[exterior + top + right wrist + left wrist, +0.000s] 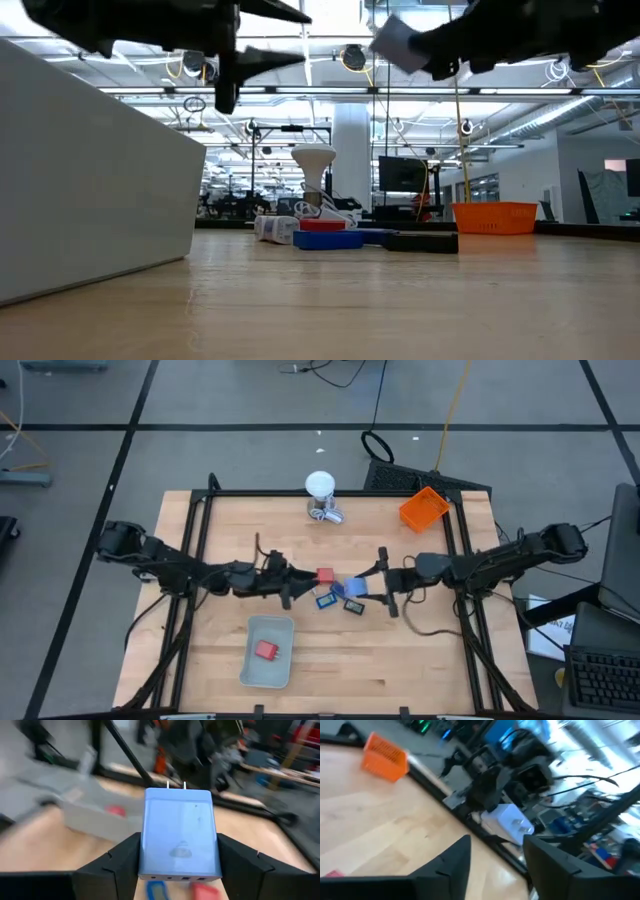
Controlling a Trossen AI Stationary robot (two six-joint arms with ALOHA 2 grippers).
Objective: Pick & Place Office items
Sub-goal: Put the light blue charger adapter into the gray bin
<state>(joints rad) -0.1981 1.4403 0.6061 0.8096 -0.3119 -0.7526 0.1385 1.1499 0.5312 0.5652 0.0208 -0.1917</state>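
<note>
My right gripper (178,857) is shut on a light-blue plug-in charger (179,832) with two metal prongs, high over the table's middle (357,588). Below and beside it on the wood lie a red block (325,575) and three small rectangles, two blue and one black. Another red block (265,650) lies in the pale grey tray (285,628). My left gripper (497,865) hovers open just left of the pieces (285,588), touching nothing. In the low view both grippers hang well above the pieces (330,238). My right gripper pinches the light-blue charger by its two side faces (150,855) between the two fingers. The fingers come level from the table's right. The prongs (176,784) point away from the gripper toward the table's left. The charger is lifted clear of the table (395,40).
An orange bin (424,507) sits at the far right corner. A white ball-topped object (320,490) stands at the far edge. The pale grey tray lies near the near edge, left of centre. A black frame (200,530) borders the table. Bare wood lies near right.
</note>
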